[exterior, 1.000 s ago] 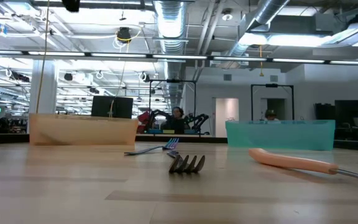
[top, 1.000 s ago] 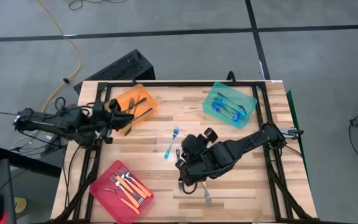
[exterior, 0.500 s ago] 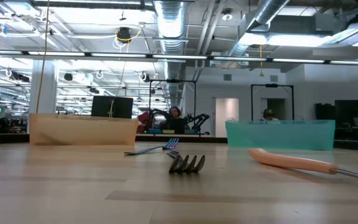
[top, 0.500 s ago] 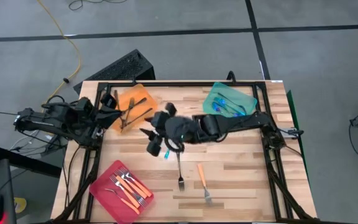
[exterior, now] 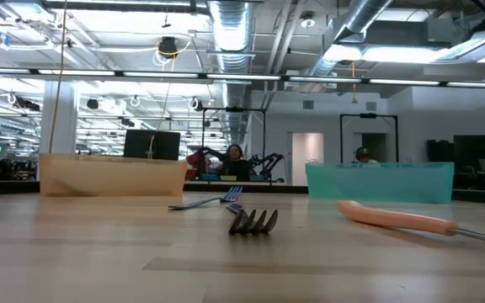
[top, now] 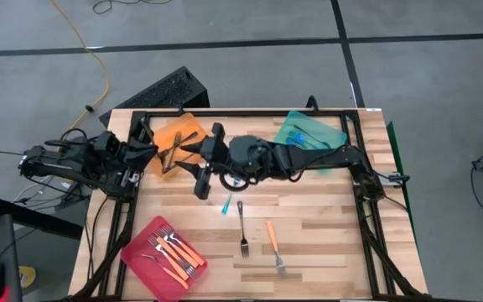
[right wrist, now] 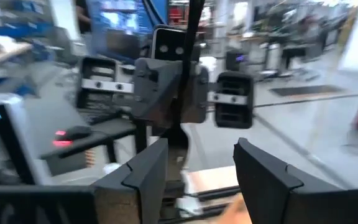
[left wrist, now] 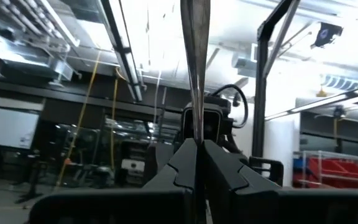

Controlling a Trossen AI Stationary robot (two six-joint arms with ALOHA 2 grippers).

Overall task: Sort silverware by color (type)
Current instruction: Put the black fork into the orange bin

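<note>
At the 10 o'clock corner: your left end effector [top: 147, 154] sits by the orange tray [top: 193, 127]. It is shut tight on a thin dark strip [left wrist: 194, 62]. I think that strip is a fork handle.
Right end effector [top: 200, 178]: its fingers are wide apart and hold nothing. It hangs close to the left one, at its 3 o'clock.
Loose forks: the blue fork [top: 226, 205], dark fork [top: 241, 226] and orange fork [top: 273, 246] lie mid-counter [top: 325, 235], toward 6 o'clock.
What could go wrong: your two arms are very near and could bump. The strip is thin, so it could slip out and miss the tray.
Wrist views only: they show the grip up close.
Low view only: the loose forks lie flat, and part of the right arm shows at the top right corner.
High view only: it shows both arms and the trays.
</note>
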